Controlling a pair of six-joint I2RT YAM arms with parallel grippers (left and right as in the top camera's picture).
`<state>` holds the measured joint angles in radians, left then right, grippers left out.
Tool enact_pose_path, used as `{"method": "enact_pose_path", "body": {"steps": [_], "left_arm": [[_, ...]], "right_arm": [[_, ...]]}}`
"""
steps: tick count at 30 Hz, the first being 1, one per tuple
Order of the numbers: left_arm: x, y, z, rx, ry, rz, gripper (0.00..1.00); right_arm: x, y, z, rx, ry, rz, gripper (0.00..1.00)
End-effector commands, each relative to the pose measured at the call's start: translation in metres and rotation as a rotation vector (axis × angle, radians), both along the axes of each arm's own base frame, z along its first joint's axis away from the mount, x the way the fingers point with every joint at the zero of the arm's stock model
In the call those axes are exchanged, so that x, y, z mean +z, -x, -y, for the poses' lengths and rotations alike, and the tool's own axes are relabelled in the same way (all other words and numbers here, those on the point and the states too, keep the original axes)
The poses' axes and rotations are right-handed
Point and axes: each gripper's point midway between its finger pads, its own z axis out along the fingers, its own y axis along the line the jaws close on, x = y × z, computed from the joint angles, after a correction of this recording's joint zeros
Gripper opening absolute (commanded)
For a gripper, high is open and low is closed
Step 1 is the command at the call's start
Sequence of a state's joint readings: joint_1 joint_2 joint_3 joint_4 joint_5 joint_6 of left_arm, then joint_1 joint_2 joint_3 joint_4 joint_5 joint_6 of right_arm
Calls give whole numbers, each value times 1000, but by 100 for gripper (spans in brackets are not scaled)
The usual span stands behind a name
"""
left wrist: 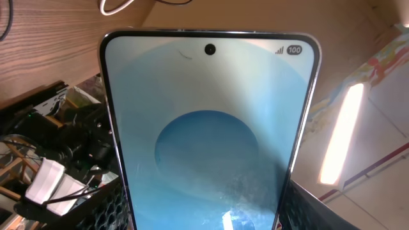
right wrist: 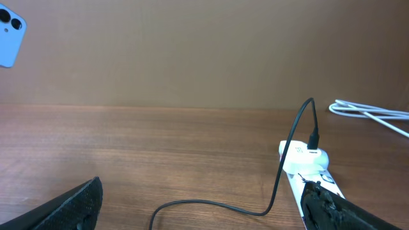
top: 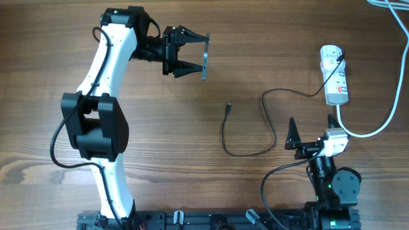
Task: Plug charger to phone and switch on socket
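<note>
My left gripper (top: 192, 57) is shut on the phone (top: 204, 57) and holds it on edge above the table's far middle. In the left wrist view the phone (left wrist: 211, 121) fills the frame, its blue-teal screen lit, with the fingers (left wrist: 204, 220) on both its sides. The socket (top: 334, 75) lies at the far right. The charger (top: 271, 121) runs from the socket in a loop, and its plug tip (top: 228, 108) lies free on the table. My right gripper (top: 300, 137) is open and empty, near the loop. In the right wrist view the gripper (right wrist: 204, 217) faces the charger (right wrist: 281, 172), the socket (right wrist: 303, 158) and the phone's back (right wrist: 9, 32).
A thick white cable (top: 383, 121) runs from the socket's near end along the right edge to the far corner; it also shows in the right wrist view (right wrist: 370, 114). The table is bare brown wood (top: 166, 128).
</note>
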<state>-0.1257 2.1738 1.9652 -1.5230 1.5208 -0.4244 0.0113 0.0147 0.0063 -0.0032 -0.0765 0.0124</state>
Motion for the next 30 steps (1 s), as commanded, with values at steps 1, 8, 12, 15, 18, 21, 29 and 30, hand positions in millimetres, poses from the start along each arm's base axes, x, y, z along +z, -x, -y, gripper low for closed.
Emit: {"method": "enact_pose_path", "body": {"steps": [1, 8, 12, 15, 18, 21, 29, 30], "left_arm": [[27, 2, -2, 12, 61, 40, 65], [27, 2, -2, 12, 61, 40, 65], [27, 2, -2, 12, 61, 40, 65], [27, 2, -2, 12, 61, 40, 65], [27, 2, -2, 12, 61, 41, 65], [27, 2, -2, 12, 61, 40, 65], [27, 2, -2, 12, 61, 40, 63], [27, 2, -2, 12, 61, 40, 63]], "right_arm": [[2, 0, 3, -18, 12, 10, 100], [2, 0, 3, -18, 12, 10, 100], [2, 0, 3, -18, 12, 10, 100], [2, 0, 3, -18, 12, 10, 100], [2, 0, 3, -18, 12, 10, 100], [2, 0, 3, -18, 12, 10, 100], [2, 0, 3, -18, 12, 10, 100], [2, 0, 3, -18, 12, 10, 100]]}}
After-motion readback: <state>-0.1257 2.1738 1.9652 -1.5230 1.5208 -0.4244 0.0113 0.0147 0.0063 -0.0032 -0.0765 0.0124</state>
